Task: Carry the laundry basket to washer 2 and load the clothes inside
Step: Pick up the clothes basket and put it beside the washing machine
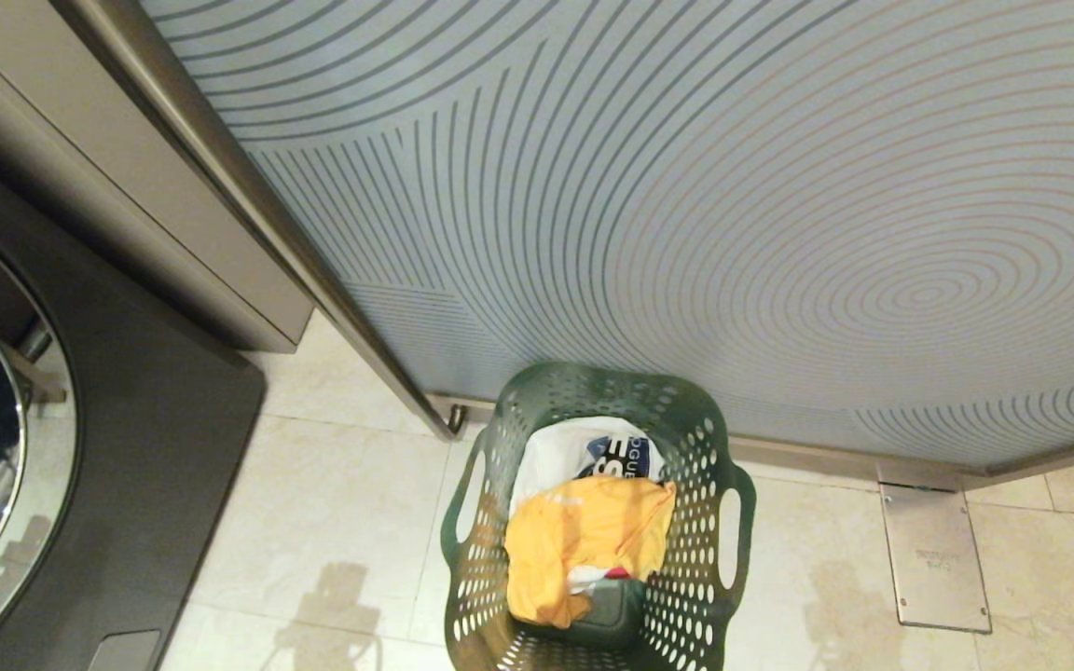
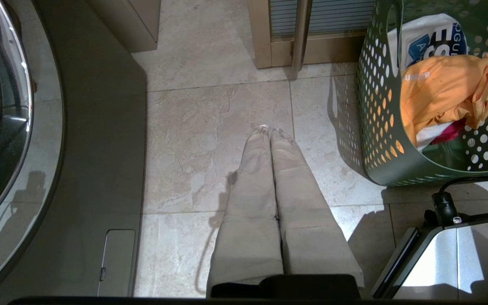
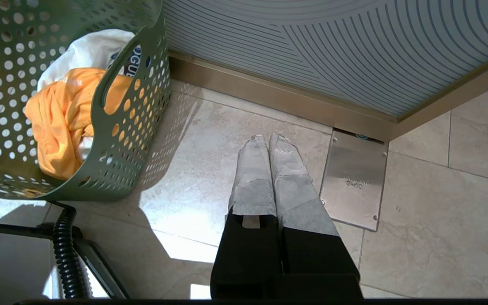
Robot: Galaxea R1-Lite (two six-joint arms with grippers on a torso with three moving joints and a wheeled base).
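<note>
The dark green perforated laundry basket [image 1: 740, 508] stands on the tiled floor just before me, against a patterned glass panel. Inside it lie a yellow garment [image 1: 584, 545] and a white printed one [image 1: 560, 447]. My left gripper [image 2: 270, 130] hangs shut and empty over bare tile, the basket [image 2: 379, 140] off to one side of it. My right gripper [image 3: 268, 137] is shut and empty too, on the other side of the basket [image 3: 112, 169]. Neither arm shows in the head view. A dark grey front-load washer [image 1: 155, 447] stands at the left. No number label shows on it, so I cannot tell whether it is washer 2.
The frosted glass panel [image 1: 686, 186] with curved lines fills the back, with a slanted metal bar [image 1: 313, 270] at its left edge. A steel floor plate [image 1: 933, 559] lies right of the basket. A beige cabinet [image 1: 127, 205] stands beside the washer. My base [image 2: 447, 254] is near the basket.
</note>
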